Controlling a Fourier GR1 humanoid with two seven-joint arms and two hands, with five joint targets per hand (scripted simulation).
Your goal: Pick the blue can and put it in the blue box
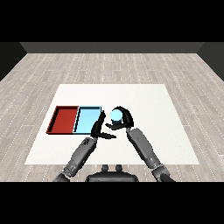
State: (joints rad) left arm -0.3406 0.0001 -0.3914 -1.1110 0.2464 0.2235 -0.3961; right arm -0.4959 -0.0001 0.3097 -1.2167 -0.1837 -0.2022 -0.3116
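Bench: a white bench (166, 131) is seen on a grey plank floor (109, 65), with two trays laid side by side at its left part.
Red tray: the red tray (62, 120) is placed at the far left, touching the blue tray along one edge.
Blue tray: the light blue tray (86, 119) is found just right of the red one; nothing is seen inside it.
Blue can: the blue can (117, 115) is held just to the right of the blue tray, outside it, with its pale top turned towards the view.
Right hand: the right hand (124, 119) is curled round the blue can, fingers and thumb wrapped about its sides.
Left hand: the left hand (99, 128) is kept with straight fingers over the blue tray's right edge, thumb spread to the right, and nothing is held by it.
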